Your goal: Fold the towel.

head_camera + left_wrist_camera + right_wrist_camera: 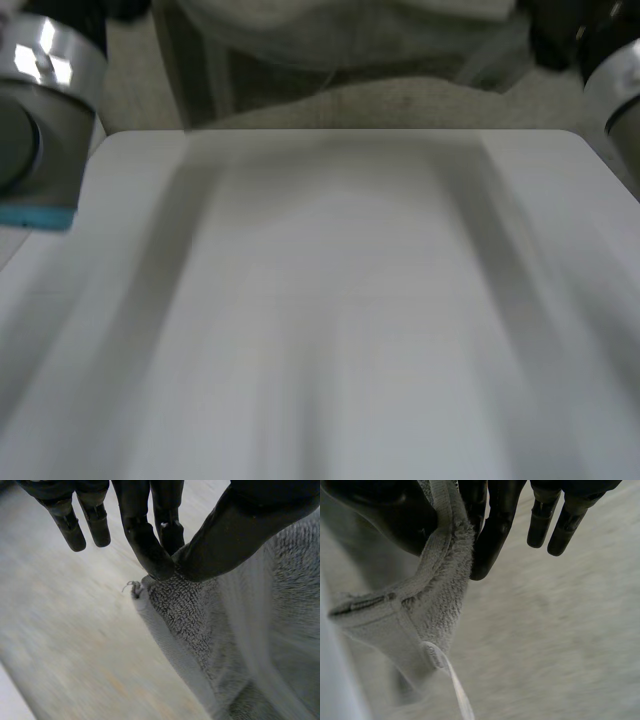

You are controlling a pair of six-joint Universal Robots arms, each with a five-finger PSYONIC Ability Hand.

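- The left hand [235, 535] has the grey terry-cloth towel [200, 630] pinched between its thumb and one fingertip. The grip sits right at a corner, where a frayed thread [131, 586] sticks out just beside the fingertip. Its other fingers are straight and clear of the cloth.
- The right hand [495, 535] grips the same way, with the thumb and one finger closed on the thick hemmed edge of the towel [435, 595] near a corner. Its remaining fingers are spread and hold nothing. A thin white label loop [452, 680] dangles below that pinch.
- The towel hangs down from both hands, draping away below each palm and resting on nothing that the wrist views show.
- The white worktop [340, 330] lies between the left arm [40, 120] and the right arm [620, 100].
- The main risk, as I judge it, is a slip. Each hold is a small fingertip pinch at the very edge, and the weight of the hanging cloth pulls straight against it. A quick swing or jerk could tug a corner free.
- If one corner drops, the towel would swing from the other hand and bunch up, and any fold would start crooked.
- If the hands sit at uneven heights or pull apart unevenly, the top edge would slope or sag, and the cloth would come down on the worktop creased or skewed.
- The label loop below the right hand could get tucked inside a fold, or catch a straight finger as that hand lets go.
- Lowering too far from the worktop's middle could leave part of the towel hanging over an edge, where it could drag the rest off.
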